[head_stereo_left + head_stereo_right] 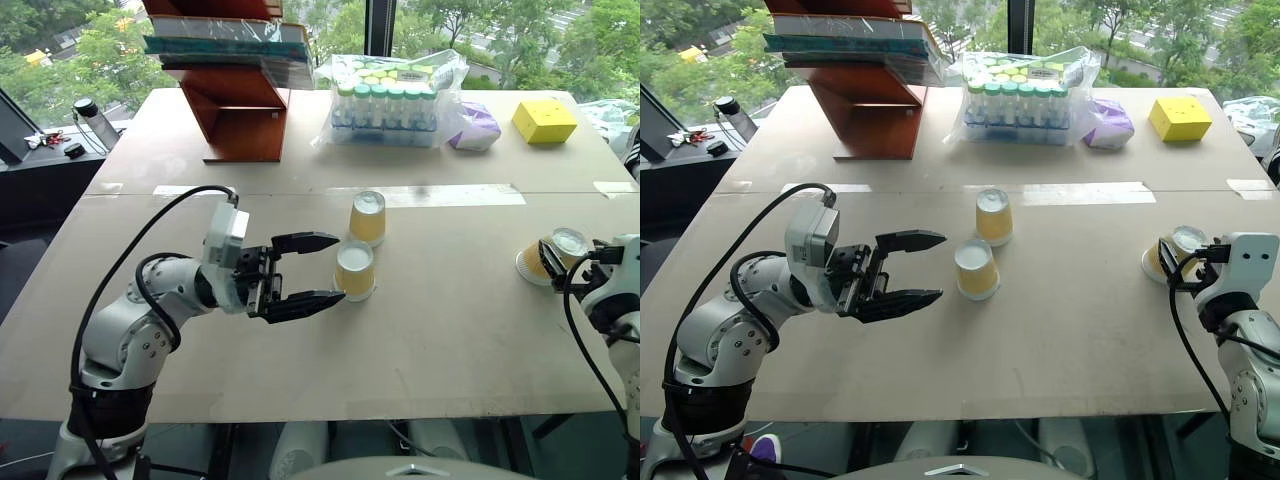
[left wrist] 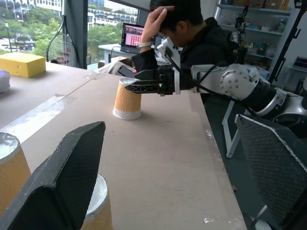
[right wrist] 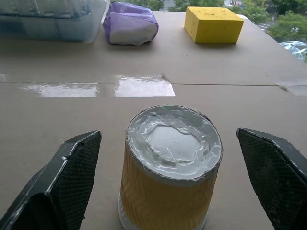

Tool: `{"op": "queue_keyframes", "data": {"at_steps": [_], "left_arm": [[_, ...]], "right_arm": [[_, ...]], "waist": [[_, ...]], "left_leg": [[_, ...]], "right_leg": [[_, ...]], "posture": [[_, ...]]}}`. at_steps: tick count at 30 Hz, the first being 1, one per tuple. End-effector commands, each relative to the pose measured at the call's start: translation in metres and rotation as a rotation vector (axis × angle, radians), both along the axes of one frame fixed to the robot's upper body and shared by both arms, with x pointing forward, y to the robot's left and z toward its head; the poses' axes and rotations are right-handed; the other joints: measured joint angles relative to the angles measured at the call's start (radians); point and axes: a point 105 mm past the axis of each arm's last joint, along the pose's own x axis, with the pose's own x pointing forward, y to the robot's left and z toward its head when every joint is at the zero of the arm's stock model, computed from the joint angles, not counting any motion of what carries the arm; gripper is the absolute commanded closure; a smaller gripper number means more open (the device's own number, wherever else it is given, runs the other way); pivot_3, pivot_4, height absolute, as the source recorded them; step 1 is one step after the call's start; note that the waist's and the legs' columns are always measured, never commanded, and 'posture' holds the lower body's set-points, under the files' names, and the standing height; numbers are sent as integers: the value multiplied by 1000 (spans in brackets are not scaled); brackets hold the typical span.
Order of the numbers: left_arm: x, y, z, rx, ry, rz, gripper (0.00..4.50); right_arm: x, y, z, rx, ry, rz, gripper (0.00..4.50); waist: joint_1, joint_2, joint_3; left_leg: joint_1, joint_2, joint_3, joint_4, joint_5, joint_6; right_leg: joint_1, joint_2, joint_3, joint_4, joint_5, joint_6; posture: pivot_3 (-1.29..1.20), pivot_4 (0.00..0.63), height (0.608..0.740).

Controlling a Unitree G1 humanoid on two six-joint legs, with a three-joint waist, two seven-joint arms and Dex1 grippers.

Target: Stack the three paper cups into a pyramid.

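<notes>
Starting at my left, I have the left pincer (image 1: 318,272) lying level above the table (image 1: 420,350), pointing toward the middle with its two black fingers spread wide and nothing between them; the tips stand well above the top of the nearer cup (image 1: 355,270) and short of it, close enough that I judge it ready to take or steady that cup once I commit. That cup sits upside down, white base up, and the second cup (image 1: 368,218) stands the same way just behind it, near but apart, so the two already read as the bottom row of the pyramid; inverted like this they offer flat bases for a third to rest on. Whether the gap between them is narrow enough to bridge I cannot tell from here. Further back, out of the working area, sit a bag of green-capped vials (image 1: 388,100) and a yellow box (image 1: 544,120), both well apart from the cups. Over at my right, the third cup (image 3: 170,167) stands inverted near the table's right edge, well apart from the pair, and the right pincer (image 3: 170,184) straddles it: the fingers are released, one on each side of the ribbed wall with clear space to both, so nothing is gripped yet. I read this as the approach for the top cup; closing low on the tapered wall should hold it without crushing.
</notes>
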Motion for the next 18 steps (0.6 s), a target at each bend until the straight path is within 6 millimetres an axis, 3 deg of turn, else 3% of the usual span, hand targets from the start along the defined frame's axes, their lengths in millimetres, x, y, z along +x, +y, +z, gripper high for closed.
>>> {"op": "queue_keyframes", "data": {"at_steps": [1, 4, 7, 10, 11, 14, 16, 17, 18], "left_arm": [[-5, -4, 8, -8, -35, -28, 28], [-6, -3, 8, -4, -34, -26, 28], [-5, -2, 7, -1, -35, -24, 0], [-6, -1, 7, 1, -37, -20, 0], [-7, -1, 7, 2, -37, -19, 0], [-6, 0, 6, 0, -38, -8, 0], [-5, 2, 6, -3, -40, 12, 0], [-3, 3, 5, -4, -41, 22, 0], [3, 8, 6, -13, -40, 66, 0]], "right_arm": [[10, -11, 11, 31, -60, -63, 0], [13, -13, 11, 34, -60, -64, 0], [14, -11, 9, 48, -54, -43, 841], [13, -9, 8, 43, -44, -24, 2147], [13, -9, 8, 41, -44, -24, 2325], [11, -7, 15, -6, -55, -4, 2353], [9, 5, 23, -71, -69, 72, 2354], [8, 14, 27, -97, -75, 122, 2354], [5, 43, 38, -140, -100, 278, 2354]], "waist": [[0, 0, 0], [2, 1, 1], [4, 1, 1], [1, 2, 1], [1, 2, 1], [1, 2, 1], [2, 3, 2], [1, 3, 2], [1, 3, 2]], "left_leg": [[0, 0, 0, 0, 0, 0], [0, 0, 0, 0, 0, 0], [-1, 0, -1, -1, 0, 0], [-1, 0, 0, -2, 0, 0], [-1, 0, 0, -2, 0, 0], [0, 0, 0, -2, 0, 0], [0, 0, 0, -2, 0, 0], [0, 0, 0, -2, 0, 0], [0, 0, 0, -2, 0, 0]], "right_leg": [[0, 0, 0, 0, 0, 0], [0, 0, 0, 0, 0, 0], [0, 0, -1, -1, 1, 3], [0, 0, 0, -2, 2, 3], [0, 0, -1, -2, 2, 3], [0, 0, -1, -2, 2, 3], [0, 0, -1, -2, 2, 3], [0, 0, 0, -2, 2, 3], [0, 0, -1, -2, 2, 3]], "posture": [[0, 150, 740], [0, 150, 740], [0, 150, 740], [0, 150, 740], [0, 150, 740], [0, 150, 740], [0, 150, 740], [0, 150, 740], [0, 150, 740]]}}
